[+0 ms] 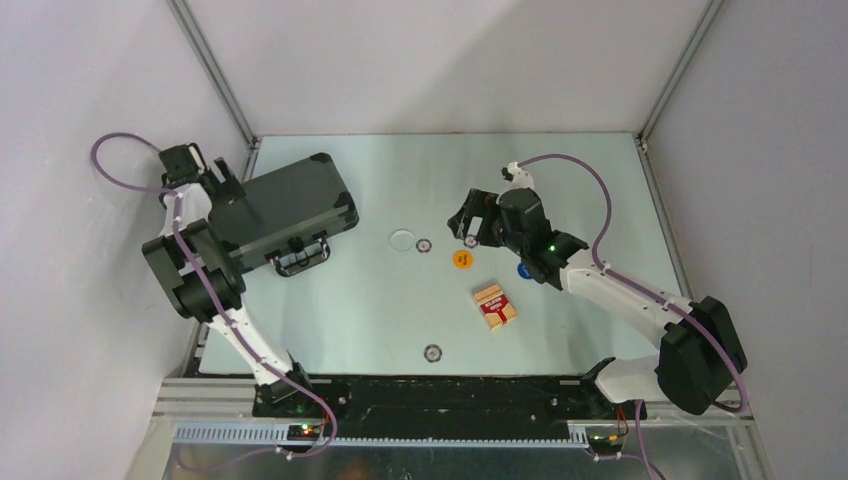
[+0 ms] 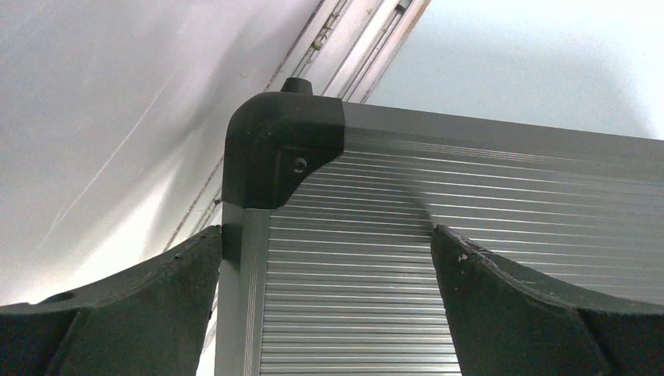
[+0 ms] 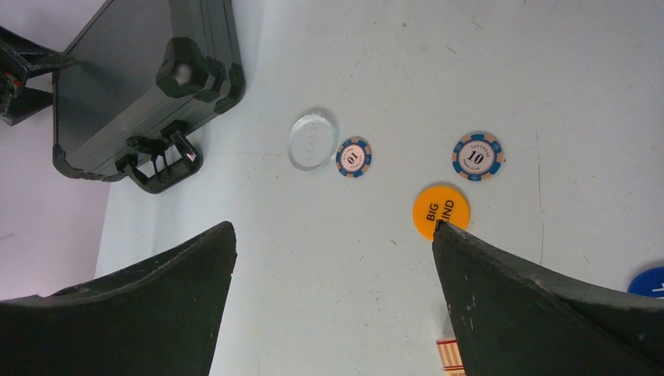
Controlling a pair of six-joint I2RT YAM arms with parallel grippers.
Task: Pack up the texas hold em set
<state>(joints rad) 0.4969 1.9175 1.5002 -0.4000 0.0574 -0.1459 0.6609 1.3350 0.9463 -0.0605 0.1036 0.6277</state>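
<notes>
The black briefcase lies closed at the table's far left, its handle facing the near side. My left gripper is open at the case's far left corner; the left wrist view shows the ribbed case side and black corner cap between the spread fingers. My right gripper is open and empty above the table centre. Below it lie the orange "Big Blind" button, two "10" chips, a clear disc, a blue button and the red-patterned card deck.
A third chip lies alone near the table's front edge. The case also shows at the top left of the right wrist view. Metal frame posts and white walls close in the table at the back and sides.
</notes>
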